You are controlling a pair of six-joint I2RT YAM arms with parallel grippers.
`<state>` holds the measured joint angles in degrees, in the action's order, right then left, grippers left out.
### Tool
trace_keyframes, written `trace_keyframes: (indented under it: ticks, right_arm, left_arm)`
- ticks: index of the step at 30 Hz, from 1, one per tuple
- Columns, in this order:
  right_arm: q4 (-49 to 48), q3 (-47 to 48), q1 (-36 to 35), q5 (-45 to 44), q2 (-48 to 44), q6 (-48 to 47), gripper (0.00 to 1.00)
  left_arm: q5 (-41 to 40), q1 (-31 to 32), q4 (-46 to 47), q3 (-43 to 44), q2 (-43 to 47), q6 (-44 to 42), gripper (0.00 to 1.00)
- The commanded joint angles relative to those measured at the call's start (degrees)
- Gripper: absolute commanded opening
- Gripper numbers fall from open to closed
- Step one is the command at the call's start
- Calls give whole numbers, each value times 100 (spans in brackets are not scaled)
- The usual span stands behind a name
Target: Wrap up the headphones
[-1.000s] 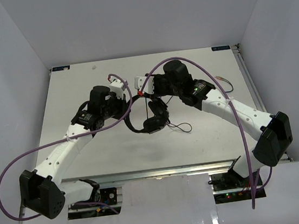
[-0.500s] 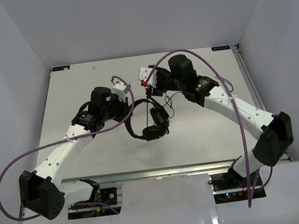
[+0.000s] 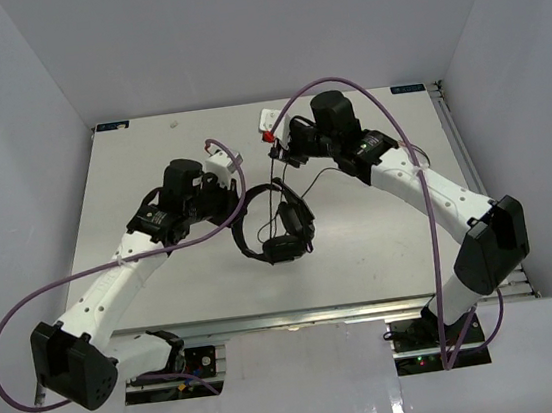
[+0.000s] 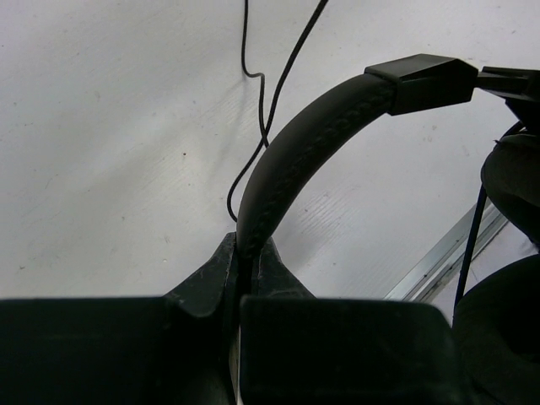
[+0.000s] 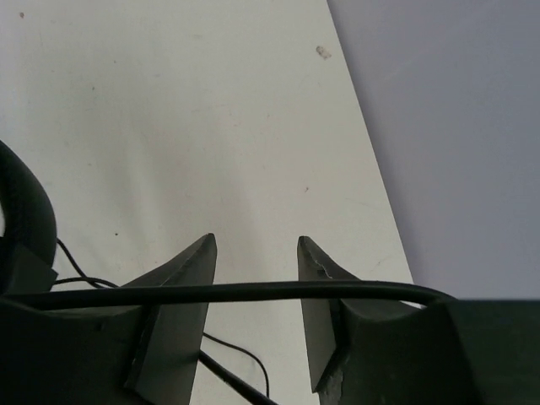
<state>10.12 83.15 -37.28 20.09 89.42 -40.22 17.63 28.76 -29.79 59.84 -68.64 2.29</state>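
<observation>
The black headphones [image 3: 281, 234] hang above the middle of the table. My left gripper [image 3: 233, 186] is shut on the headband; in the left wrist view [image 4: 247, 245] the padded band [image 4: 312, 135] rises from between the closed jaws, with an earcup [image 4: 506, 337] at the right. The thin black cord [image 3: 274, 171] runs up from the earcups to my right gripper [image 3: 269, 135]. In the right wrist view that gripper [image 5: 257, 240] is open, and the cord [image 5: 253, 293] lies across the base of both fingers.
Loose cord [image 4: 253, 84] hangs above the white table [image 3: 148, 152] by the headband. Purple robot cables [image 3: 388, 132] arc over both arms. A metal rail [image 3: 300, 316] runs along the near edge. Grey walls enclose the table on three sides.
</observation>
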Motion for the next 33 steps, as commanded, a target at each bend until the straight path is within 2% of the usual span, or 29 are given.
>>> trace_keyframes:
  ticks: [1, 8, 13, 20, 28, 33]
  right_arm:
    - [-277, 160, 168, 216, 140, 388, 42]
    - [-300, 97, 382, 490, 190, 764, 30]
    - [-290, -68, 513, 612, 190, 949, 26]
    - [-350, -529, 644, 1160, 53, 1225, 26]
    - [-479, -762, 687, 1923, -19, 1679, 27]
    - [-609, -733, 698, 2170, -56, 2002, 28]
  left_arm:
    - [472, 60, -167, 384, 354, -33, 0]
    - [410, 68, -331, 674, 481, -18, 0]
    - [398, 68, -382, 802, 527, 16, 0]
    - [310, 68, -365, 1117, 500, 234, 0]
    - [332, 68, -61, 1509, 311, 971, 0]
    - [631, 68, 172, 1592, 168, 1476, 0]
